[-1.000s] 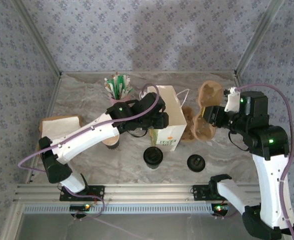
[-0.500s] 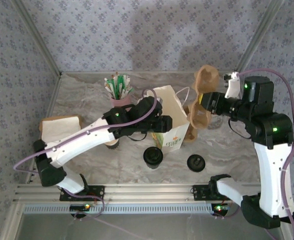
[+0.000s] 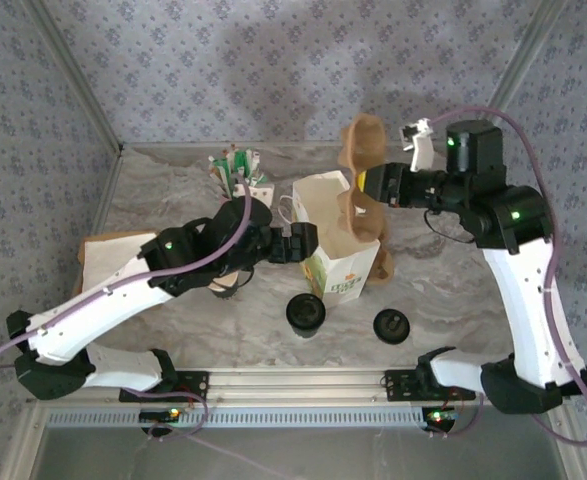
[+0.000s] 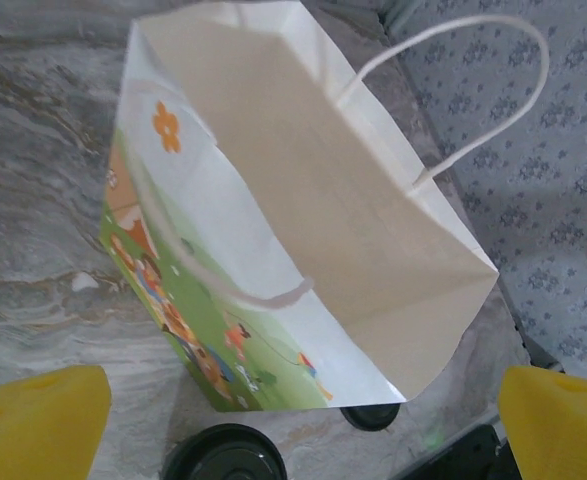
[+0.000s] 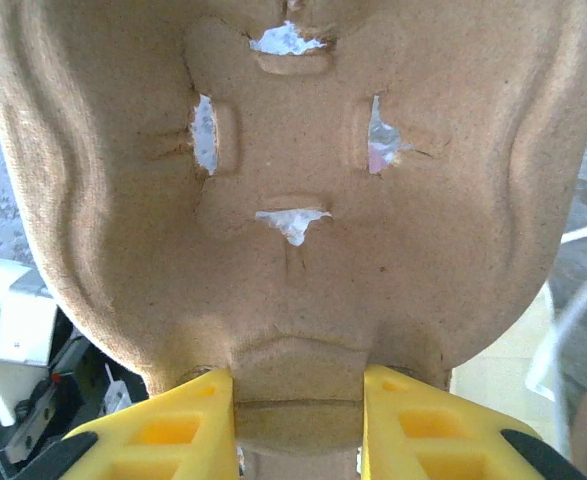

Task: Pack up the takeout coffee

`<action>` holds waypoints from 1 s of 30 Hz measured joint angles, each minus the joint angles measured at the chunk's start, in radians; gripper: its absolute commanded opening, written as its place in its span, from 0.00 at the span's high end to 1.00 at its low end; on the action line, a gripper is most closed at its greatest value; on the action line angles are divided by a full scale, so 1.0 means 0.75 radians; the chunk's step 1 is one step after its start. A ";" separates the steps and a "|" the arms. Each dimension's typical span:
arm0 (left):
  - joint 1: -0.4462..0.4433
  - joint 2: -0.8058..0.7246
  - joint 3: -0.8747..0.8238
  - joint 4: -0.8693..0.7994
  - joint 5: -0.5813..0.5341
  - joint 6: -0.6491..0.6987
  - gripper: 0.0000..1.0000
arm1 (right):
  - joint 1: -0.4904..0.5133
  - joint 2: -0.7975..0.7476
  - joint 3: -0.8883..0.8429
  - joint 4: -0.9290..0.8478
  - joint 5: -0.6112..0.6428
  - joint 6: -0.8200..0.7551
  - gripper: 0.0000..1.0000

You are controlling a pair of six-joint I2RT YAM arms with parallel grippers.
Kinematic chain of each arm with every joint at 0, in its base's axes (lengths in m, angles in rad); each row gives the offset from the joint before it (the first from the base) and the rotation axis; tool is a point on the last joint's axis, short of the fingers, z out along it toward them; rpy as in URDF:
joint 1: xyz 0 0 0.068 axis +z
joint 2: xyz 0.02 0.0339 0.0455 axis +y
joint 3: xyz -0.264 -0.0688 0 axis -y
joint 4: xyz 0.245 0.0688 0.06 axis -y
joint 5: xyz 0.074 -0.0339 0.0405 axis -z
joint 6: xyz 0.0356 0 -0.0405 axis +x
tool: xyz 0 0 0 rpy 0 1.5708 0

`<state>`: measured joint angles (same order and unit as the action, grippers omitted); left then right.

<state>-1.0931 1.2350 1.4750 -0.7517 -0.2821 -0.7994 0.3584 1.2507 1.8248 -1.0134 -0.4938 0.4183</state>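
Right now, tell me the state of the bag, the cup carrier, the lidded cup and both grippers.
white paper bag with a printed front: upright, mouth open, nothing seen inside.
brown moulded pulp cup carrier: held up near the bag's mouth.
dark paper cup with a round black plastic lid: lidded, standing on the table outside the bag.
left gripper: open, beside the bag.
right gripper: shut on the carrier's narrow middle.

My top camera sits high, above and behind the arms (image 3: 123, 290), and looks down on the whole bench (image 3: 453, 290). The left wrist camera looks from close range down into the open bag (image 4: 353, 230), which I also see from the top. The right wrist camera faces along its end effector (image 5: 298, 425), very near the carrier (image 5: 293, 200), which the top view shares.
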 measured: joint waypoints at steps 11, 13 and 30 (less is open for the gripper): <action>0.058 -0.206 -0.115 -0.010 -0.080 0.064 0.01 | 0.088 0.263 0.185 -0.122 0.005 -0.084 0.68; 0.071 -0.208 -0.122 -0.010 -0.079 0.069 0.01 | 0.088 0.307 0.222 -0.176 0.011 -0.108 0.68; 0.149 -0.149 -0.151 0.025 0.008 0.099 0.00 | 0.173 0.604 0.414 -0.490 0.176 -0.267 0.66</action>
<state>-0.9813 1.1236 1.3617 -0.7326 -0.2764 -0.7254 0.4885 1.7039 2.1353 -1.3808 -0.3618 0.2180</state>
